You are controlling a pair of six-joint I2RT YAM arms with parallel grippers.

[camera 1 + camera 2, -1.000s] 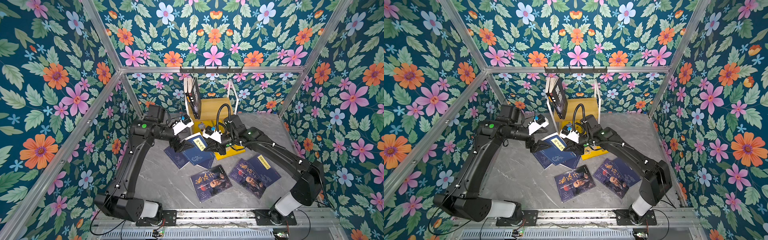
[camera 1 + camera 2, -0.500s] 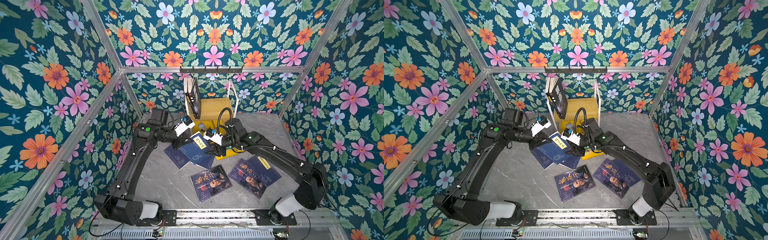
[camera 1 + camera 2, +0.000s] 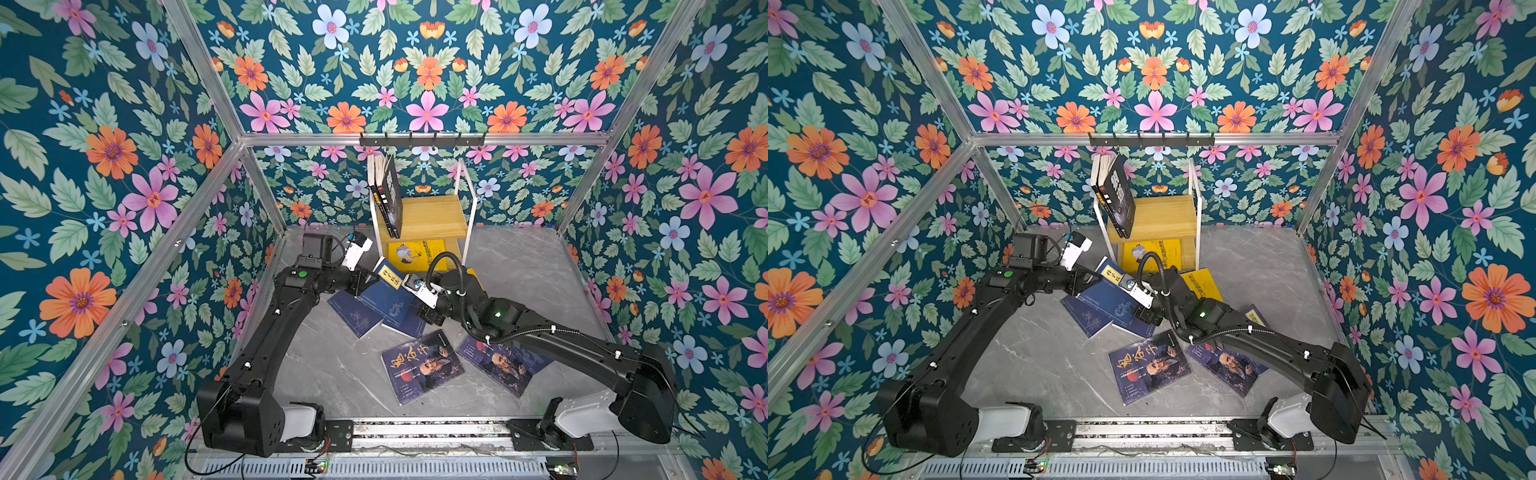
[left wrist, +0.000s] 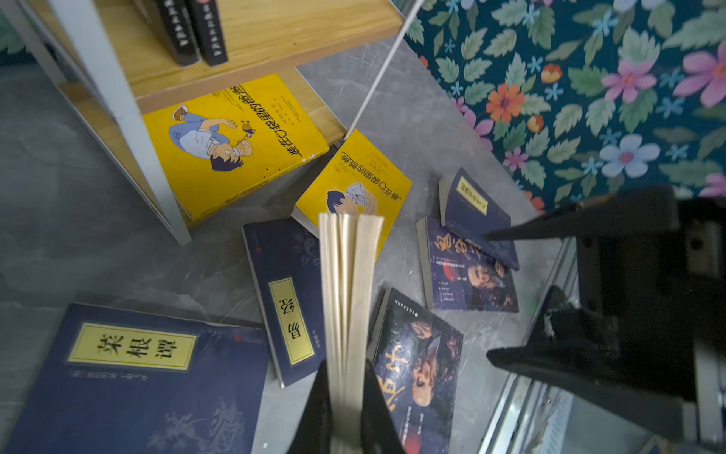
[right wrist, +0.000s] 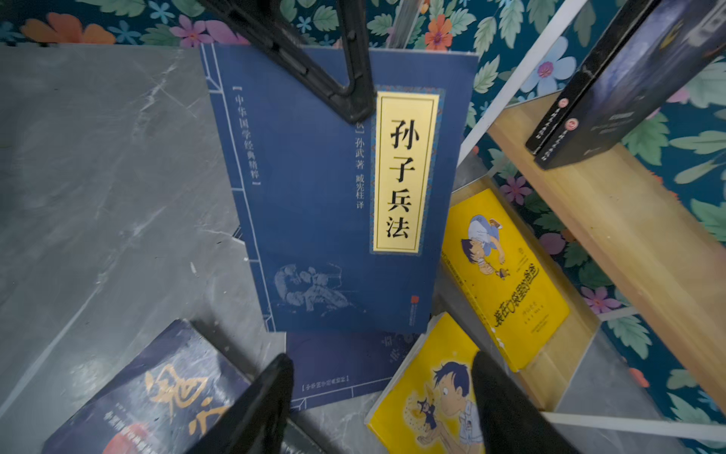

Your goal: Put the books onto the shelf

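Since a second ago our left gripper (image 4: 345,369) has pinched the thin navy yellow-labelled paperback (image 5: 322,204), standing on edge near the white-framed wooden shelf (image 3: 432,214), and our right gripper (image 5: 383,357) has spread. We should hold firmly and carry it upright onto that shelf.

I see floral wallpaper walls (image 3: 428,62) on three sides: teal ground, pink, orange, pale-blue flowers, green leaves. Grey marbled floor (image 3: 332,374) at lower centre. Aluminium struts (image 3: 291,139) edge enclosure. Black hook rail (image 3: 422,141) upper centre, on rear strut. Light even, shadows soft.
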